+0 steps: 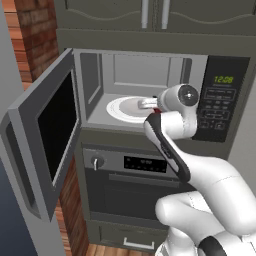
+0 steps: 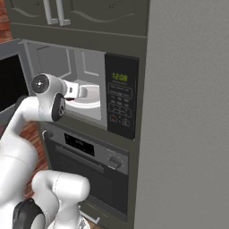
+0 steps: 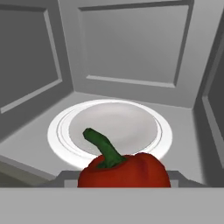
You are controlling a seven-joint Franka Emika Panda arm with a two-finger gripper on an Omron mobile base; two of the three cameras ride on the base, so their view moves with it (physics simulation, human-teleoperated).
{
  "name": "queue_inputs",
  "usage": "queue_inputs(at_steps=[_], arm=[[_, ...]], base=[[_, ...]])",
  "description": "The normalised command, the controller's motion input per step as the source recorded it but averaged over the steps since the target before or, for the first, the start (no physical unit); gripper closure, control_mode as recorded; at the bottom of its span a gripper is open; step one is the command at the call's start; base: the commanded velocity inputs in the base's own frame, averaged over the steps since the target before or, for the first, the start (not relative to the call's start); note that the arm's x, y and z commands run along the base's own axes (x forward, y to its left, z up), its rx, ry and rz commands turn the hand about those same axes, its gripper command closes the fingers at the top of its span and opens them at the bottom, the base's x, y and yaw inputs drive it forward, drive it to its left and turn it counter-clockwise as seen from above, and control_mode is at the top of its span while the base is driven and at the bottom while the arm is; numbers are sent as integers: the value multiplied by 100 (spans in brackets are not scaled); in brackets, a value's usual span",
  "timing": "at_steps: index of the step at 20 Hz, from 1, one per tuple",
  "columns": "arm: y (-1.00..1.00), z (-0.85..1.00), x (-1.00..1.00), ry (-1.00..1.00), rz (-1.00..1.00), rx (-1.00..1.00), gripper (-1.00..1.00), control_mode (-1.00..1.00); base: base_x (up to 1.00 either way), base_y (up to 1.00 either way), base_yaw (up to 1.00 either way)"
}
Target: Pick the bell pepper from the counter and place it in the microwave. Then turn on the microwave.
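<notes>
On the far left we have the microwave's door [image 1: 47, 145] swung wide open, its dark glass window facing into the room. Moving right, we look into the microwave [image 1: 140, 75] itself, grey walls all round and the white round plate [image 1: 122, 107] lying on its floor. Our gripper [image 1: 145, 104] reaches in through the opening, over the plate's near right edge, and it is clamped on the bell pepper [image 3: 124, 170]. In the hand view we see the pepper red and glossy at the plate's near edge, green stem [image 3: 103, 148] curling up and to the left; whether it touches the plate, we cannot tell. Below the cavity sits the oven [image 1: 132, 187] with a knob at its left. Further right comes the black keypad panel [image 1: 219, 100], its green digits lit at the top.
</notes>
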Motion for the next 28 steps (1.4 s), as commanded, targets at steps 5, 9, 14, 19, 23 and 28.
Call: queue_inputs(at_steps=[5,9,14,19,23,28], arm=[[0,-15,17,0,0,0,100,-100],[0,-1,28,0,0,0,100,-100],[0,0,37,0,0,0,100,-100],[0,-5,31,0,0,0,100,-100],[0,-14,26,1,0,0,100,-100],[0,-20,18,1,0,0,100,-100]], base=[[0,0,0],[0,0,0],[0,0,0],[0,0,0],[0,0,0],[0,0,0]])
